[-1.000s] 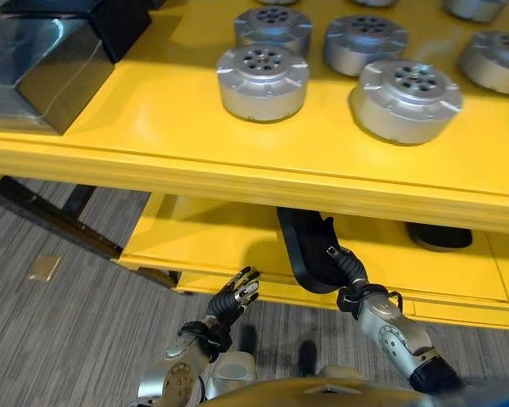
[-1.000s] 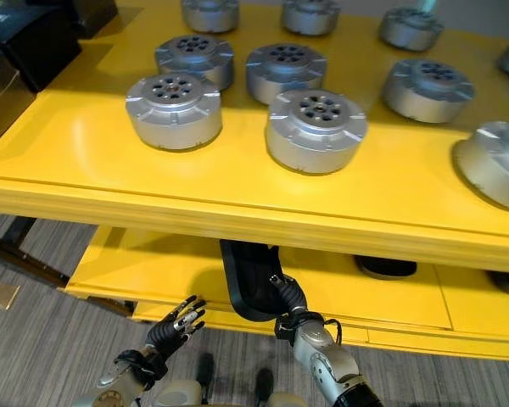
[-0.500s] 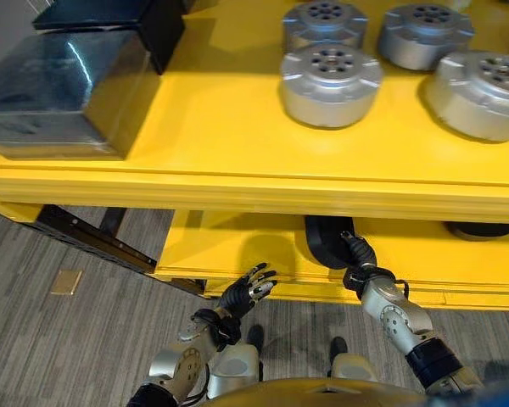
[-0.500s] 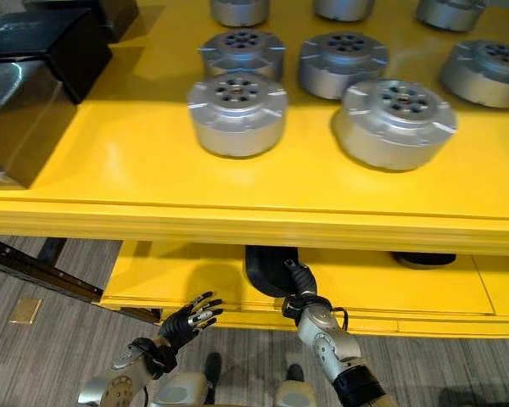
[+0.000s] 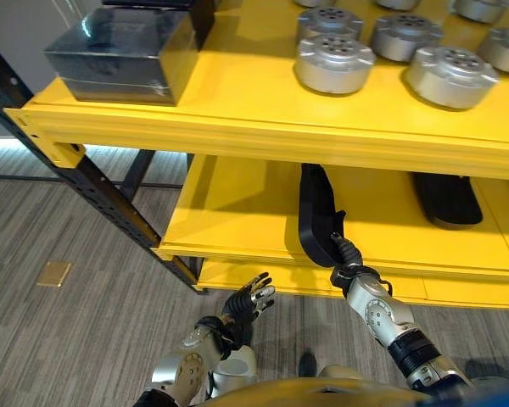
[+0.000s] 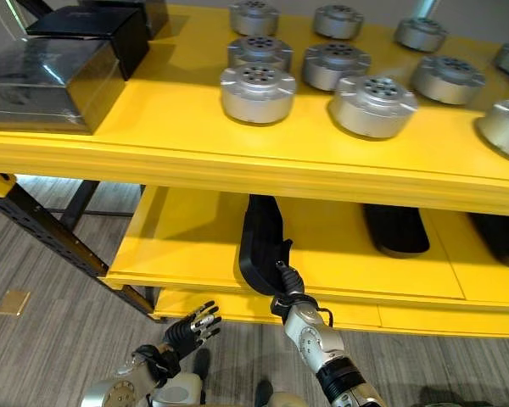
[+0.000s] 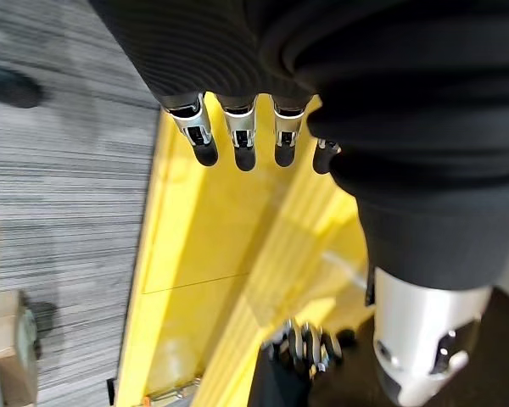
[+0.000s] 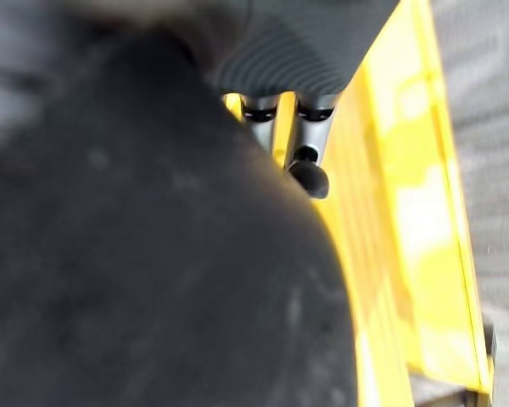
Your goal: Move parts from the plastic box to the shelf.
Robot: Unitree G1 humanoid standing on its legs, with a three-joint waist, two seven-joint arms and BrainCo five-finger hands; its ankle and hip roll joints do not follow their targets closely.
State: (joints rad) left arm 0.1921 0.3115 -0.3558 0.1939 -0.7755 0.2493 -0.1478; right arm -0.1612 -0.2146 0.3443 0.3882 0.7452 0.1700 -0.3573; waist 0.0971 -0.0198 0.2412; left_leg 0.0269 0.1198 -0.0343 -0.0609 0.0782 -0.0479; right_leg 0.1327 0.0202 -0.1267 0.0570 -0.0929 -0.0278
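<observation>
One black part (image 5: pixel 316 216) is held tilted over the lower shelf (image 5: pixel 237 220), its near end in the right hand (image 5: pixel 346 257); other black parts lie on the shelf farther right. Left hand (image 5: pixel 246 298) hangs open over the floor.

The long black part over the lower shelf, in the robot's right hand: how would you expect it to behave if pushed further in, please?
The black part keeps a moulded, curved outline, so it is probably stiff rather than floppy. It is held tilted over the lower shelf, so it should move with the hand, not roll or tip. Pushed at its near end by the right hand, it may swivel sideways.
</observation>
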